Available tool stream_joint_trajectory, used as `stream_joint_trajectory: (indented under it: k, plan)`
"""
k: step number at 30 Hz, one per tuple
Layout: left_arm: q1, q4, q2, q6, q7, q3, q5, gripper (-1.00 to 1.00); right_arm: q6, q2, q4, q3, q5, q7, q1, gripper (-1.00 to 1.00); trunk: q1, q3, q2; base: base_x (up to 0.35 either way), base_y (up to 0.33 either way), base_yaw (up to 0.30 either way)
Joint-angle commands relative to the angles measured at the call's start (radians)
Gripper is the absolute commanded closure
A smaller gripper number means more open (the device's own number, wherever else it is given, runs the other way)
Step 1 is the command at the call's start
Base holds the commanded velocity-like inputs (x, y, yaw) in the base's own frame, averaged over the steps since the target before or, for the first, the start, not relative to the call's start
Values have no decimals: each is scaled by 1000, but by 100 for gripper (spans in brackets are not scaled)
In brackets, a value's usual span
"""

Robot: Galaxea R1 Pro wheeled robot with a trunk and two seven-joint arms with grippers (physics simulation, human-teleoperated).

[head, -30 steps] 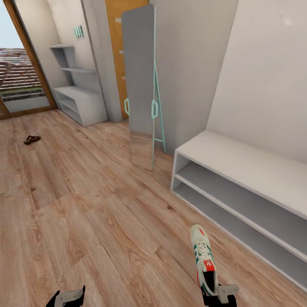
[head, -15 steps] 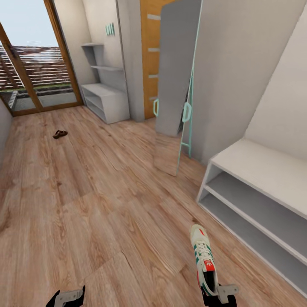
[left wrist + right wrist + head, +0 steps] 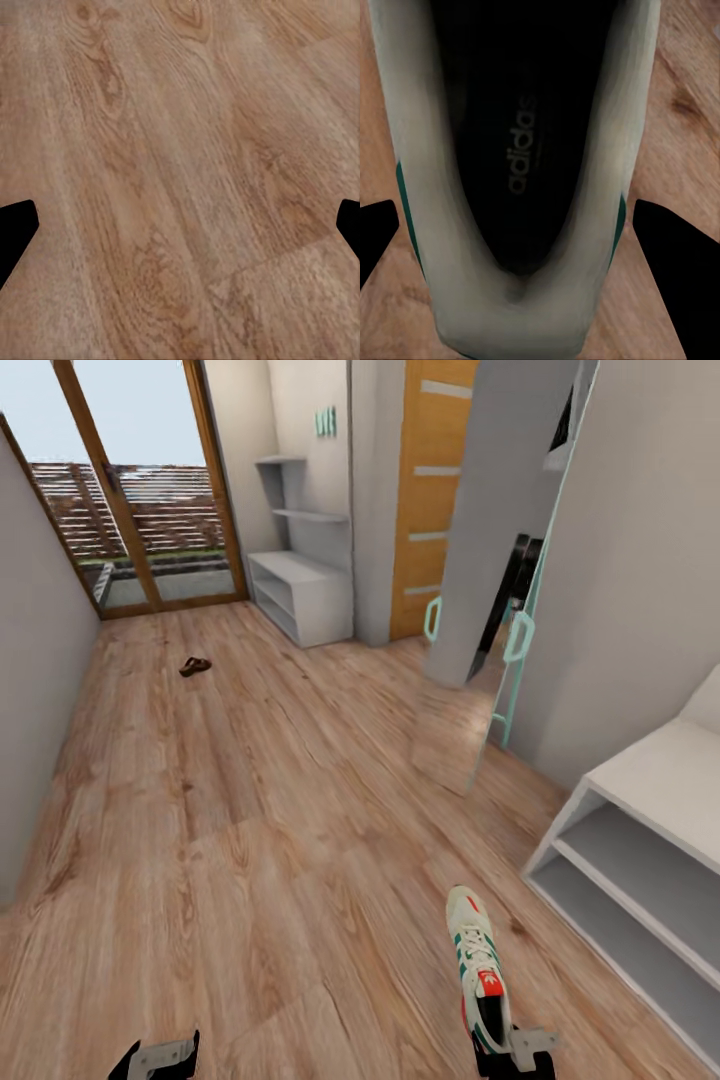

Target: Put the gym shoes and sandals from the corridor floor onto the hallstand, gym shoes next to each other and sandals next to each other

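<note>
My right gripper point(image 3: 512, 1050) clasps a gym shoe point(image 3: 477, 965) by its heel, toe pointing ahead of me. My left gripper point(image 3: 155, 1057) hangs released above the corridor floor point(image 3: 250, 810).

A home corridor, narrow, with plain pale walls and a wood-plank floor point(image 3: 250, 810) running its length. At 11 o'clock a glazed door point(image 3: 150, 490) in a wooden frame looks out on a terrace and sky. At 12 o'clock, far down, stands a grey hallstand point(image 3: 300, 595) with stepped wall shelves and teal letters above; an orange door point(image 3: 430, 500) is beside it. A tall leaning mirror point(image 3: 500, 580) at 1 o'clock, a low white shoe bench point(image 3: 650, 840) at 3 o'clock, and a sandal point(image 3: 194, 666) on the planks all mark an entry hall.
</note>
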Motion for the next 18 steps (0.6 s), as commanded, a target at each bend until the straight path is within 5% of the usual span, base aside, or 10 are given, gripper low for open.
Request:
stream_joint_trajectory:
  k: [1, 18]
  plan:
    - [-1, 1, 0, -3, -2, -2, 7, -100, -3, 0, 0, -7, 10, -1, 0, 100, 0, -1, 0, 336, 11, 278]
    - [-1, 1, 0, -3, -2, -2, 7, -100, -3, 0, 0, -6, 10, 0, 0, 100, 0, -13, 0, 339, 1, 277]
